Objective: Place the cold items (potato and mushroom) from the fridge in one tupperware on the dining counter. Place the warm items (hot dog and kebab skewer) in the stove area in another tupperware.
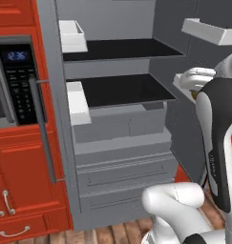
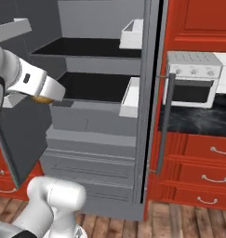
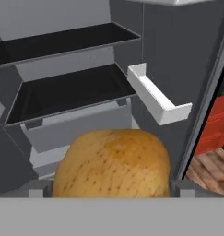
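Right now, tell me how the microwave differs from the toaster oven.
The microwave is dark, with a lit blue clock and a keypad; the toaster oven is pale, with round knobs. The microwave is built into the red cabinets; the toaster oven stands on a dark counter. Both have their doors shut and sit beside the open fridge.

The glossy white robot arm [image 1: 174, 202] is built of rounded, tube-like links. Behind the hand [image 2: 42, 98], a black glossy panel [image 1: 216, 152] covers one link. A small dark marking sits on the white wrist segment [image 2: 28, 79].
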